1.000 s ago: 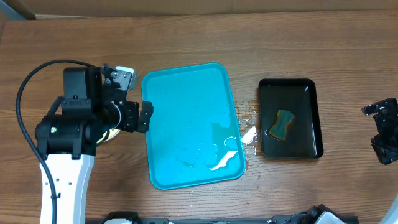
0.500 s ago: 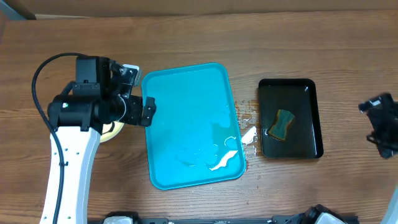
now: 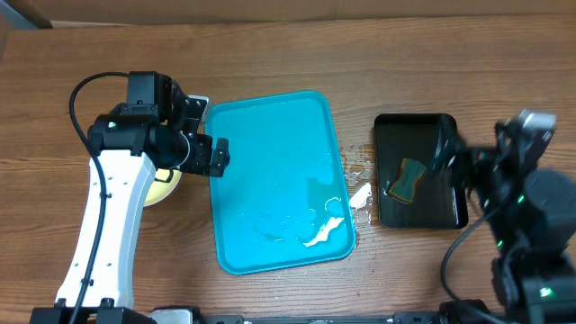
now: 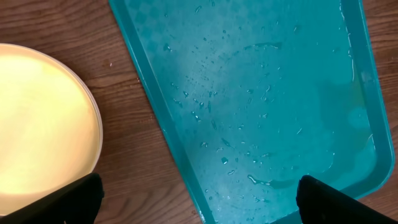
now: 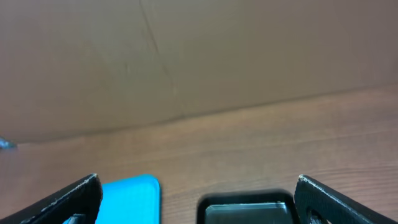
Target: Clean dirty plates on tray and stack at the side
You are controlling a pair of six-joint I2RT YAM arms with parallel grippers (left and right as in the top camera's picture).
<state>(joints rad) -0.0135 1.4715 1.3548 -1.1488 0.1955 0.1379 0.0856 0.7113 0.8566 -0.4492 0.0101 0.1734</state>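
The turquoise tray [image 3: 279, 180] lies mid-table, wet with water drops and with no plate on it; the left wrist view shows its wet floor [image 4: 261, 99]. A pale yellow plate [image 3: 166, 186] rests on the wood just left of the tray, mostly hidden under my left arm, and shows clean and round in the left wrist view [image 4: 43, 124]. My left gripper [image 3: 209, 133] [image 4: 199, 186] hangs open over the tray's left rim, holding nothing. My right gripper [image 3: 454, 162] [image 5: 199, 190] is open and empty above the black tray's right part, blurred in the overhead view.
A black tray [image 3: 420, 171] [image 5: 245, 208] with a green-yellow sponge [image 3: 410, 178] sits right of the turquoise tray. Spilled water [image 3: 358, 193] glints on the wood between them. A cardboard wall [image 5: 199, 56] stands behind the table.
My left arm has come down lower over the tray's left rim. My right arm has swung in from the table's right edge to over the black tray.
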